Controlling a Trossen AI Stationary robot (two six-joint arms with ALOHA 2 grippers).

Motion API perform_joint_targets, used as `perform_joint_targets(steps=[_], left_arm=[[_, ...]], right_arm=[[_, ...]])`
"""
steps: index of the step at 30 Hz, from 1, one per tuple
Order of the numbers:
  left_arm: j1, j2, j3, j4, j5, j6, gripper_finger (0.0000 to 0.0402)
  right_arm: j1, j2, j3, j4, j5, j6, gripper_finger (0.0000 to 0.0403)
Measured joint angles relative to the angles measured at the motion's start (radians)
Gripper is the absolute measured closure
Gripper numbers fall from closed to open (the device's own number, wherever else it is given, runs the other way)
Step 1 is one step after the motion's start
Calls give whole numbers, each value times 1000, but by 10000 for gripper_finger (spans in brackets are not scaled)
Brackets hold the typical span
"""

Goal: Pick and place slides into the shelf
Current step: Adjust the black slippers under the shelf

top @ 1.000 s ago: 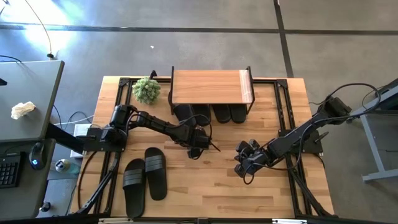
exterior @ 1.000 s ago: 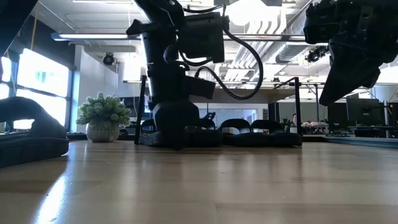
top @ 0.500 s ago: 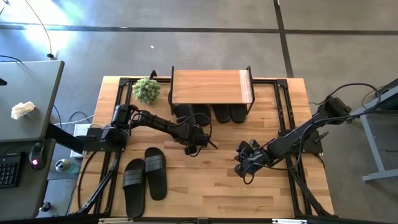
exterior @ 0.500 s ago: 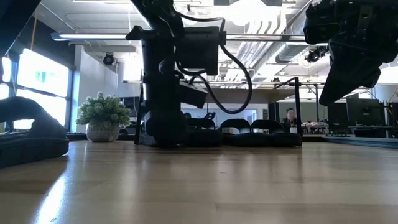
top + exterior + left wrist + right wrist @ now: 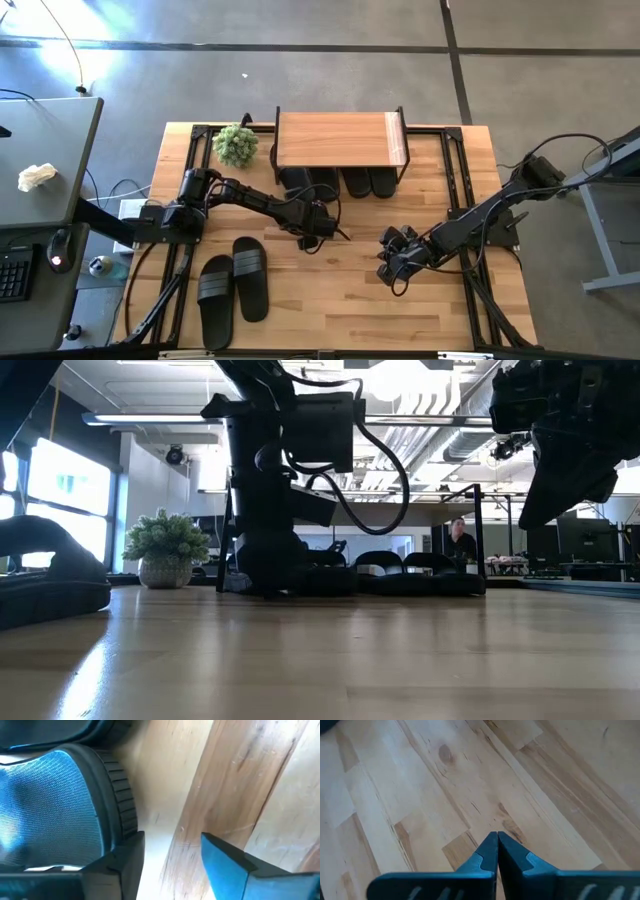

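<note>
On a wooden counter (image 5: 330, 300), four slides (image 5: 335, 183) sit under the shelf (image 5: 338, 139) and two slides (image 5: 232, 285) wait near the front. The left hand (image 5: 318, 228), fingers apart and empty, hovers nearer that pair, which runs front-to-back; the right hand (image 5: 392, 262) waits, fingers together.

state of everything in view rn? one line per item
Left gripper: open, empty, beside the heel of a slide at the shelf front.
Right gripper: shut, empty, over bare tabletop.
Slides under the shelf: four in a row, flat.
Slides near the table front: two, side by side, not yet shelved.
Shelf: upright, top bare.
Potted plant: upright, left of the shelf.
</note>
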Motion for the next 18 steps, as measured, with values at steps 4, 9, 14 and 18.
perform_joint_targets(steps=[4, 9, 14, 18], left_arm=[[0, 0, 0, -3, -3, -1, 204], [-13, -1, 12, -17, 35, -1, 208], [-26, 4, 89, -95, 63, 4, 222], [-17, 3, 127, -96, -19, 26, 229]], right_arm=[[0, 0, 0, 0, -27, 3, 402], [0, 0, 0, -8, -22, 2, 402], [-8, 0, 0, -24, -4, 0, 402], [-23, 0, 0, -32, -4, -6, 402]])
